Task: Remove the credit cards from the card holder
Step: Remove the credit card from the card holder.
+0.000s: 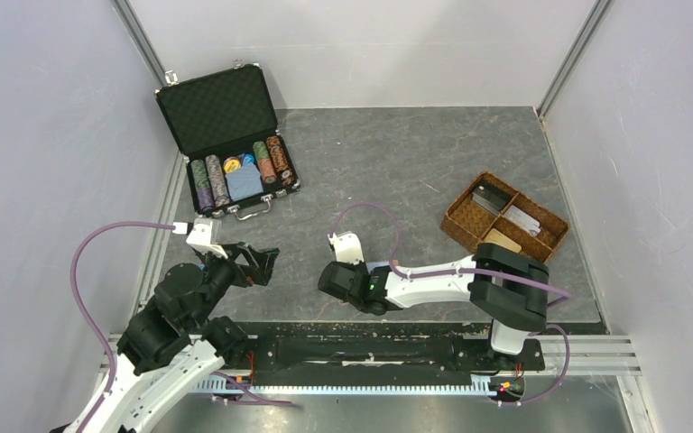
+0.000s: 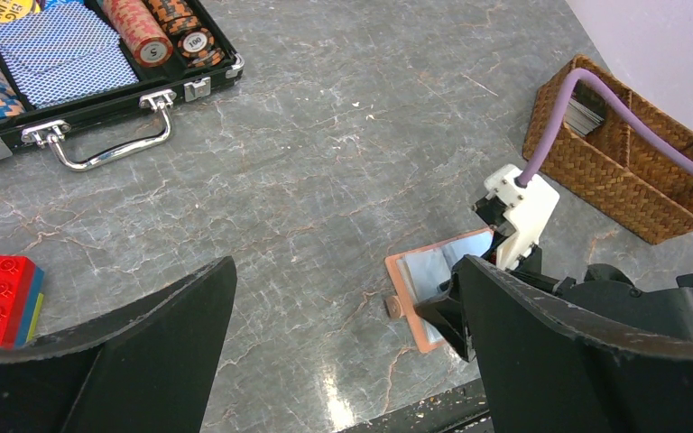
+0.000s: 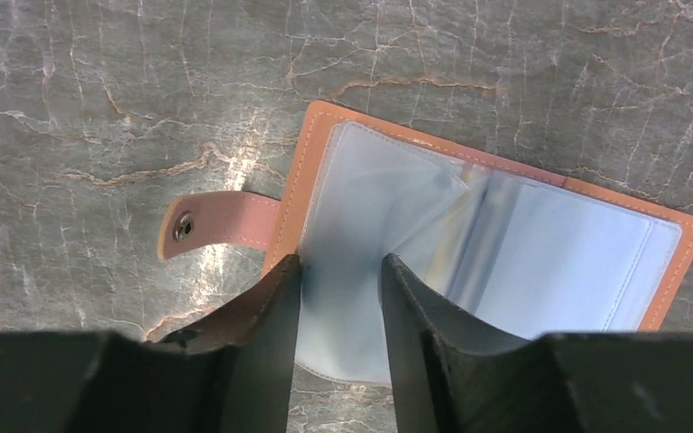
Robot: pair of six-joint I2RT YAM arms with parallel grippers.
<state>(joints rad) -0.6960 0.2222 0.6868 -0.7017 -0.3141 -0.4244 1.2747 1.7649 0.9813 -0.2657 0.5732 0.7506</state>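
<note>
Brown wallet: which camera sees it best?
The right wrist view: the wallet lies open, filling the picture. The left wrist view shows only part, behind the right gripper; from the top, the right arm hides nearly all.

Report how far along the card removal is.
Done: the card holder lies open, and several cards sit in the woven tray. In hand: the right gripper sits over the sleeve nearest the snap tab, jaws apart, gripping nothing visible. Left: any cards inside; the pale sleeves don't show whether some are.
</note>
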